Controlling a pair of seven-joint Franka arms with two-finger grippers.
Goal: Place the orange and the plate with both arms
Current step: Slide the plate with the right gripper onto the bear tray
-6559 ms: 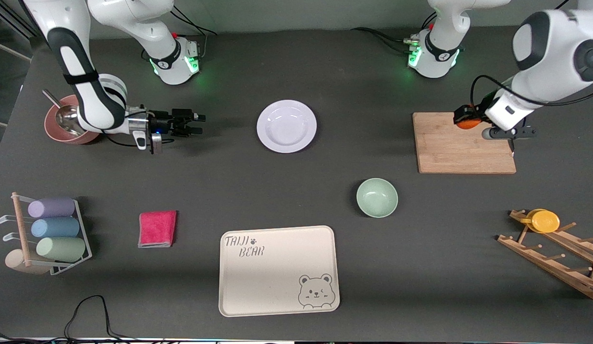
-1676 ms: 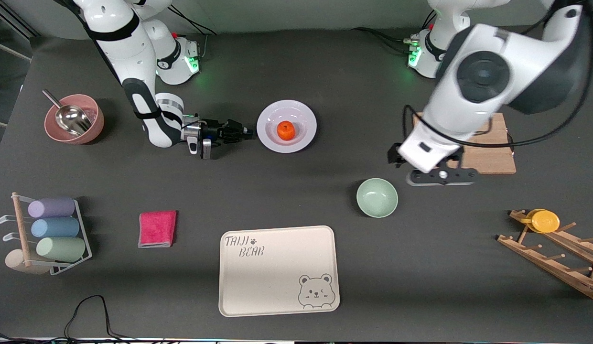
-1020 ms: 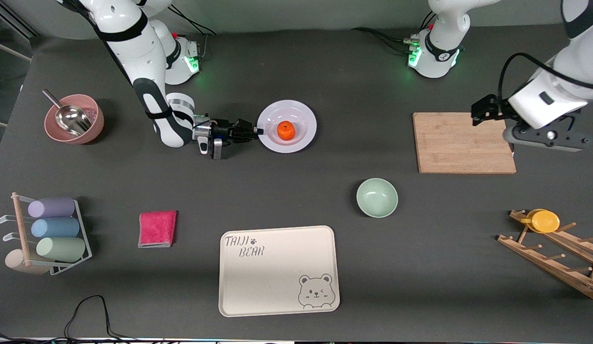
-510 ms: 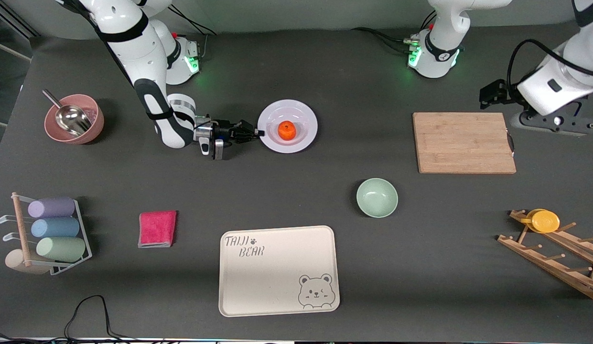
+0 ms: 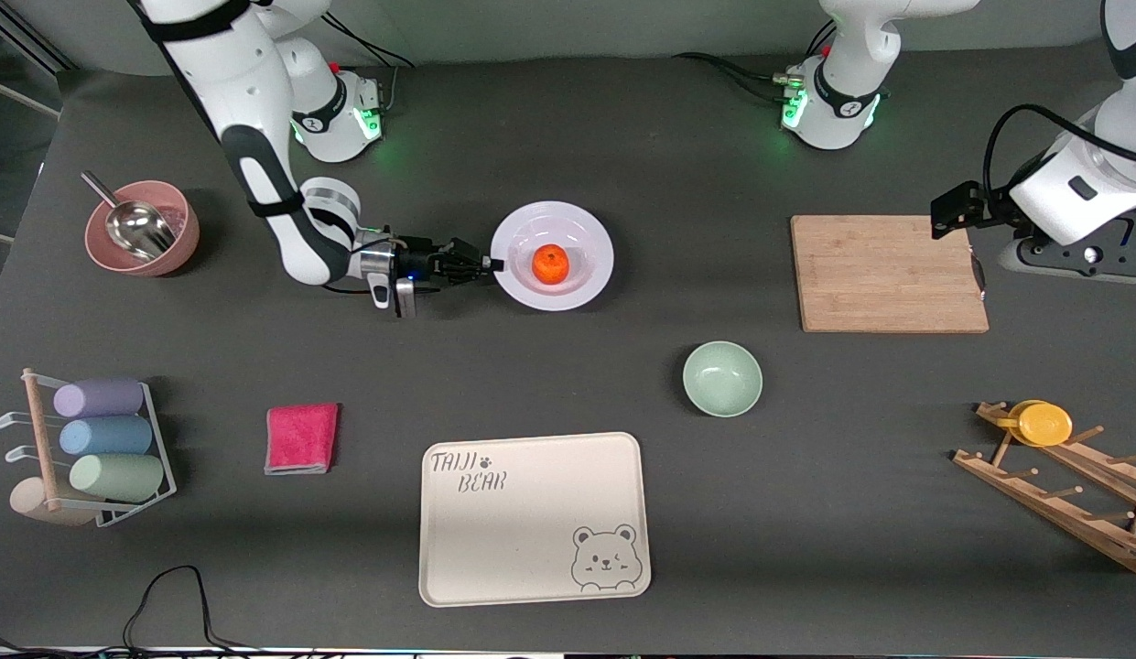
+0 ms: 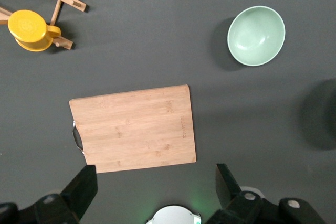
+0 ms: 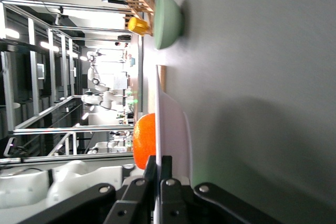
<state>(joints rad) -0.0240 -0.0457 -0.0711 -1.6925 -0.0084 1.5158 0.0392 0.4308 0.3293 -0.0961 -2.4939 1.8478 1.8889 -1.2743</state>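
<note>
Bright orange fruit, the orange (image 5: 550, 264), lay on the glossy white-lavender plate (image 5: 588, 235). Pale green bowl (image 5: 722, 378); cream tray (image 5: 531, 540) printed with a grey bear and lettering; pink-red cloth (image 5: 301, 437); tan wooden cutting board (image 5: 888, 274); yellow cup (image 5: 1042, 423).

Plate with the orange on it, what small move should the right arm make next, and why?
Probably carry it low and level toward the tray. The right gripper is shut on the plate rim, and the orange sits loose, so tilting could roll it. The left gripper waits, open, above the cutting board.
</note>
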